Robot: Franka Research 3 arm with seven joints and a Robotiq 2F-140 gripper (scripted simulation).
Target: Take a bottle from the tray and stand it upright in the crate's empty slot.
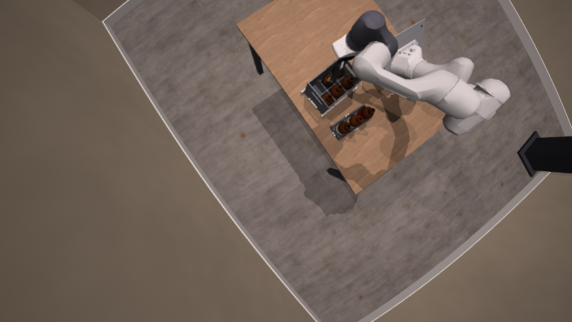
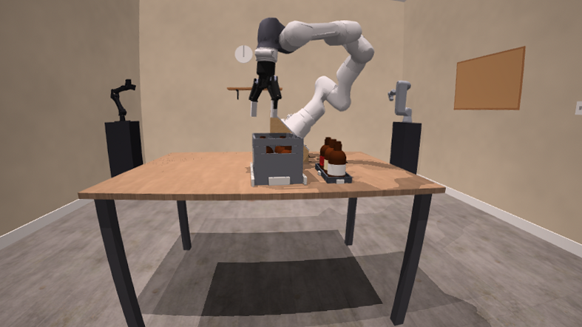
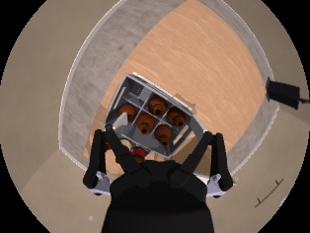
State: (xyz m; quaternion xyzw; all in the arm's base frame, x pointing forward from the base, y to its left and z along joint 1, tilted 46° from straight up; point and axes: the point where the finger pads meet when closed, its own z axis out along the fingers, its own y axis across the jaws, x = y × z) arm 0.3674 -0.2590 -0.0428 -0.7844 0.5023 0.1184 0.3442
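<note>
Tabletop (image 1: 295,35) (image 2: 198,174) (image 3: 197,49) crate (image 1: 317,104) (image 2: 278,167) (image 3: 129,85) stands below the open fingers (image 1: 335,76) (image 2: 253,108).

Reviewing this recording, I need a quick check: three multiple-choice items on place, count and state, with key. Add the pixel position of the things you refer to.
1. Where is the tool?
A. Above the crate
B. Above the tray
C. Under the table

2. How many bottles are in the tray?
A. Two
B. Three
C. Five

3. How is the tool?
A. Shut on a bottle
B. Shut, holding nothing
C. Open, holding nothing

1 A: the tool (image 2: 263,112) hangs over the crate (image 2: 278,169).
2 B: three brown tops show in the tray (image 1: 338,138) (image 2: 341,181).
3 C: its fingers stand apart, nothing between.
</note>
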